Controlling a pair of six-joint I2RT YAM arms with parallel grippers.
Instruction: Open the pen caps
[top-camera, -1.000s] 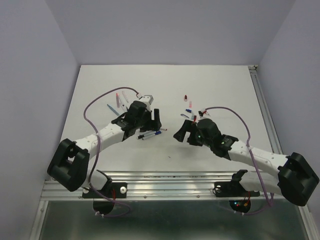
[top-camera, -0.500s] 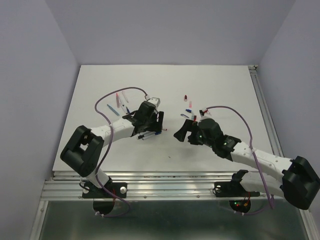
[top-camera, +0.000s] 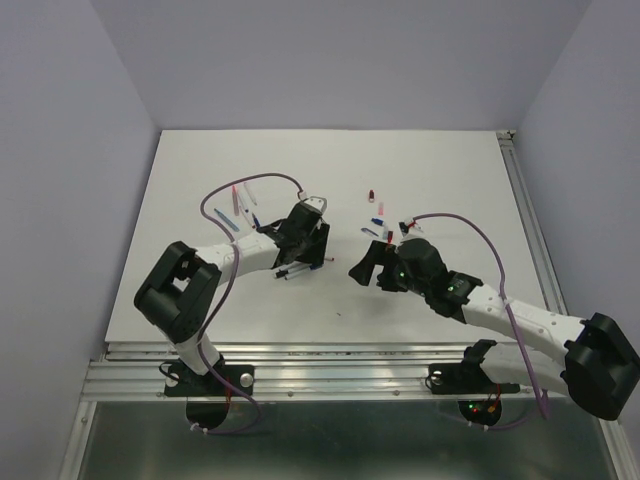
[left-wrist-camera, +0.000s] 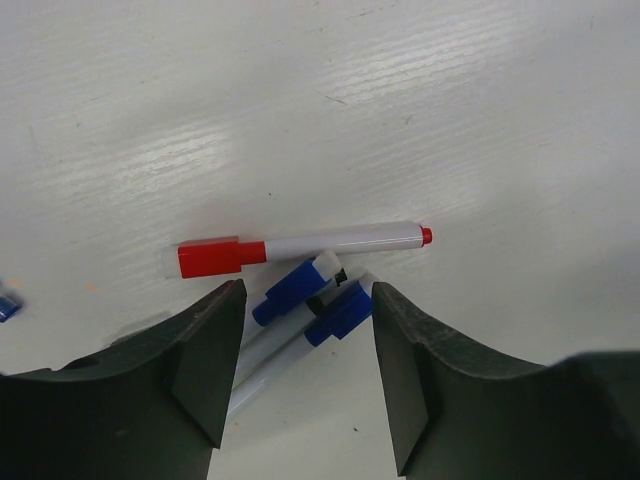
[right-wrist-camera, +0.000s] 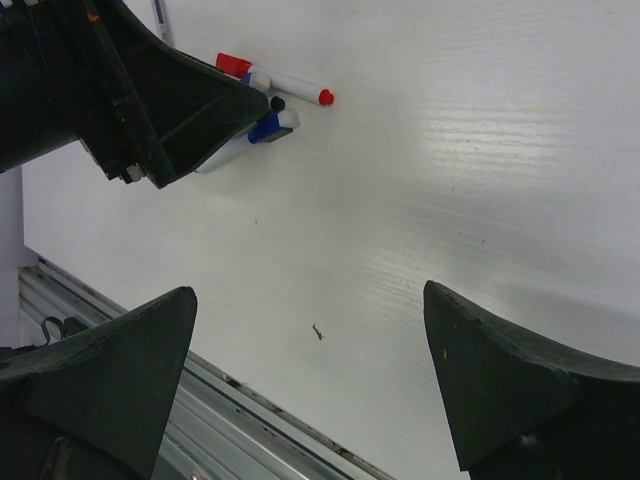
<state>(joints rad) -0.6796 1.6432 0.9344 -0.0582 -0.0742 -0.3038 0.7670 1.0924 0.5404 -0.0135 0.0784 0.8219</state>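
Four capped pens lie together on the white table. One has a red pen cap (left-wrist-camera: 210, 258) on a white barrel (left-wrist-camera: 340, 241). Just below it, two pens with blue pen caps (left-wrist-camera: 290, 292) (left-wrist-camera: 340, 314) run down to the left between my left fingers (left-wrist-camera: 205, 360). My left gripper (left-wrist-camera: 308, 330) is open astride these two, touching neither. From above, it (top-camera: 306, 248) covers most of the pens (top-camera: 292, 270). My right gripper (right-wrist-camera: 310, 292) stands wide open over bare table, holding nothing, to the right of the pens (top-camera: 365, 265).
Loose caps and pen parts (top-camera: 376, 210) lie behind the right gripper, with a red one furthest back (top-camera: 370, 192). More pens lie behind the left arm (top-camera: 240, 205). A metal rail (top-camera: 300, 355) runs along the near table edge.
The left arm has moved down and settled over the pens, and its jaws have narrowed. The right arm has barely shifted.
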